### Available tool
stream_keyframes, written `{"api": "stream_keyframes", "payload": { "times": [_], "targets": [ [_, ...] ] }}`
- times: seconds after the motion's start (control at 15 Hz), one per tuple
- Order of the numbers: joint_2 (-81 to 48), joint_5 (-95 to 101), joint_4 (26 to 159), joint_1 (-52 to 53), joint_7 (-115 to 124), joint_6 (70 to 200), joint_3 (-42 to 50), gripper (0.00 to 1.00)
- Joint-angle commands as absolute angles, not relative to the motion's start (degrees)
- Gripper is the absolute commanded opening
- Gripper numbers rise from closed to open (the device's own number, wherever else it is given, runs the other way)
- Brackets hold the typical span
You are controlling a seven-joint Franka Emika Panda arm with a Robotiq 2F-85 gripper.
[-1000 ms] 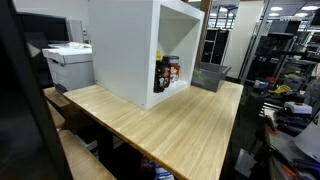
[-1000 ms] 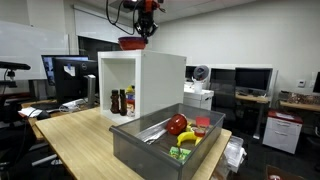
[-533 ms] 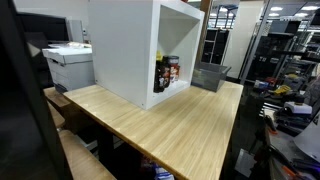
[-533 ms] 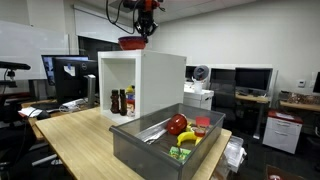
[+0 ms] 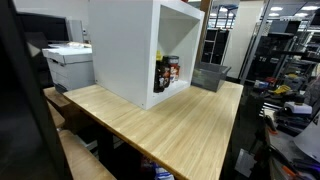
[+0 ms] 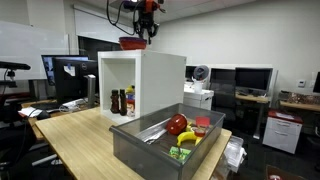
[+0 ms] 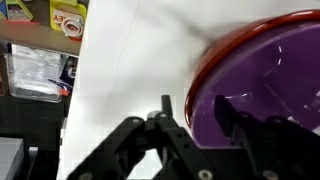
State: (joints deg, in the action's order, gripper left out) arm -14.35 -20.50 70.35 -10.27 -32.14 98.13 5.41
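Loosened since a second ago, the fingers [image 7: 165, 112] now stand open astride the rim of the bowl [image 7: 262, 78]. The dark outer one is just clear of the red wall, with a sliver of white between, and its mate is inside on the purple-looking floor. That bowl has not shifted and sits flat on top of the box [image 7: 125, 60].

In an exterior view the arm [image 6: 136, 8] reaches in from above, bent at the top of the frame. Its wrist points down at a slant over the bowl [image 6: 132, 42], on the front part of the box [image 6: 160, 80] top.

Bottles [image 6: 122, 101] stand upright in the open box below. Nearer that camera, a grey bin [image 6: 150, 142] of fruit rests on the bench [image 6: 75, 130], just beside the box.
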Motion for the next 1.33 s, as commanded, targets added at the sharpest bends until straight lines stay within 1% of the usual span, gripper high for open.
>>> {"api": "stream_keyframes", "payload": {
  "times": [0.0,0.2,0.33,0.47,1.27],
  "targets": [
    [-14.3,-20.0,70.5,-10.2,-31.6,97.9,5.5,0.78],
    [-14.1,-19.7,70.5,-10.0,-31.6,98.0,5.5,0.92],
    [-13.8,-19.3,70.6,-9.9,-31.5,97.9,5.5,0.98],
    [-13.4,-19.1,70.8,-9.8,-31.6,97.6,5.5,1.00],
    [-9.1,-17.8,74.4,-8.7,-31.7,98.6,5.5,1.00]
  ]
}}
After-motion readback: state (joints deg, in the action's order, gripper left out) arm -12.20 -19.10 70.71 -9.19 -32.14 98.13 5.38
